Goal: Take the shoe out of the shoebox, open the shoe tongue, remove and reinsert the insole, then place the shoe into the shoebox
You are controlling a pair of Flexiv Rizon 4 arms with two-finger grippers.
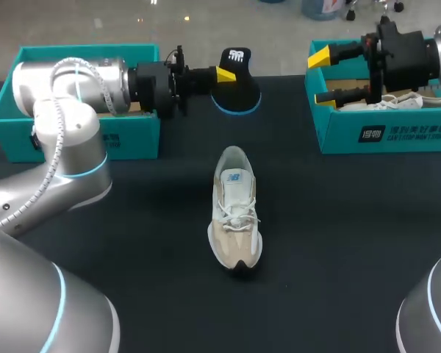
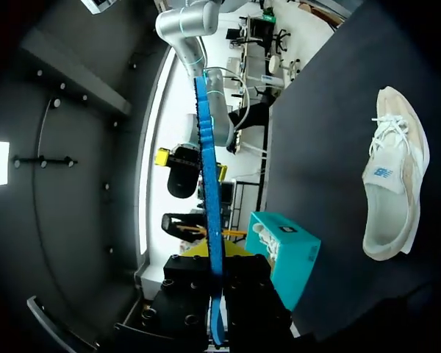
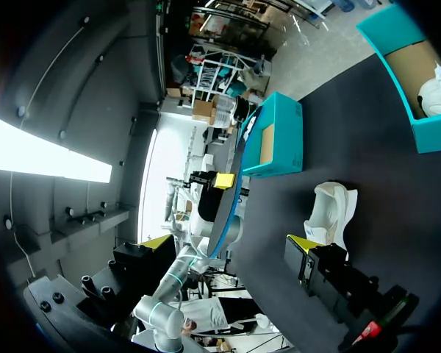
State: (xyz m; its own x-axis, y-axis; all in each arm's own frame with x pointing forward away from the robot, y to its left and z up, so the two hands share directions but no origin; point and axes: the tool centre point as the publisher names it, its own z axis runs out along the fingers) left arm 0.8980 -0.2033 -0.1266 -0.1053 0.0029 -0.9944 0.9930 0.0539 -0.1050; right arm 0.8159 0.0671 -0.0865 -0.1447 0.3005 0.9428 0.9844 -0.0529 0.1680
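Holding the insole [image 1: 237, 84] up w/ the left gripper [image 1: 226, 75], jaws pinching it edge-on. Handing it to the right gripper looks next imo.
Tip: feed it toe-first thru the collar. The right gripper [image 1: 322, 77] (jaws spread, over the right shoebox [image 1: 382, 136]) could do the feeding. Shoe's white/beige, laced, upright mid black table [image 1: 338, 243].

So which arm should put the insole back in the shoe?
Right, after a handover. The left end effector grips the insole, while the right end effector hangs open over a shoebox.
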